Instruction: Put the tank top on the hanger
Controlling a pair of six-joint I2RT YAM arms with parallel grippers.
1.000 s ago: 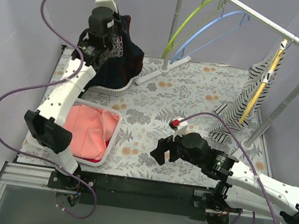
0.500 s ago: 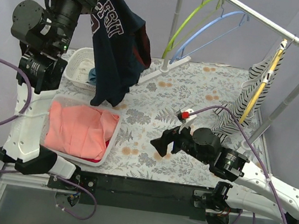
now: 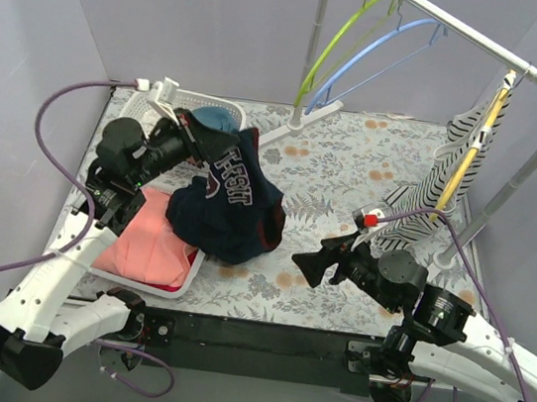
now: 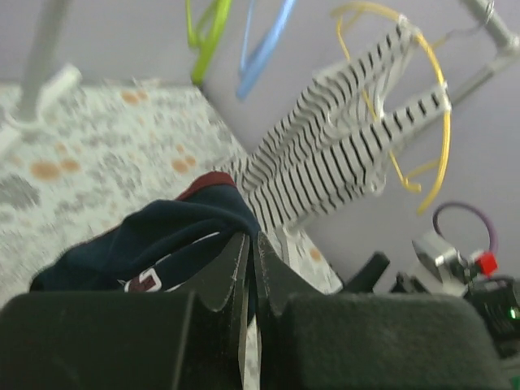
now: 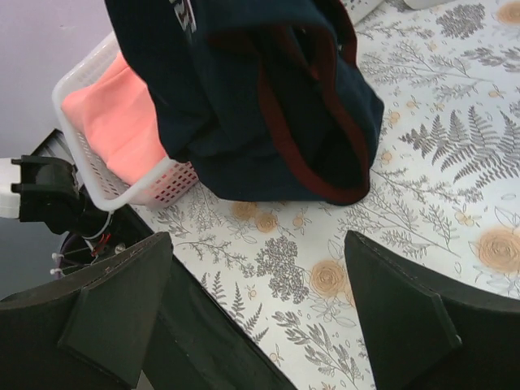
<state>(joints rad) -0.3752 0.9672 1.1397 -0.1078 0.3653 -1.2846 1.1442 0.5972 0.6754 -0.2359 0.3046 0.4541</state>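
The navy tank top (image 3: pixel 233 206) with dark red trim hangs bunched from my left gripper (image 3: pixel 195 138), which is shut on its fabric. Its lower part hangs above the table and the front basket's corner. In the left wrist view the fingers (image 4: pixel 231 268) pinch the navy cloth (image 4: pixel 162 236). The right wrist view shows the tank top (image 5: pixel 244 89) with a red-trimmed opening. The light-blue hanger (image 3: pixel 368 60) hangs on the rail at the back, and also shows in the left wrist view (image 4: pixel 264 49). My right gripper (image 3: pixel 308 264) is open and empty over the table (image 5: pixel 258 244), near the shirt's lower edge.
A white basket (image 5: pixel 122 195) holds a coral-pink garment (image 3: pixel 148 239) at front left. Another white basket (image 3: pixel 167 107) stands at the back left. A lime-green hanger (image 3: pixel 336 41) hangs beside the blue one. A yellow hanger (image 3: pixel 470 154) carries the striped top (image 4: pixel 341 154). The rack rail (image 3: pixel 472 35) crosses the back right.
My left arm lifted the tank top high out of the back basket, then swung down and right; the shirt now hangs above the table. My right gripper shifted right and turned toward it.
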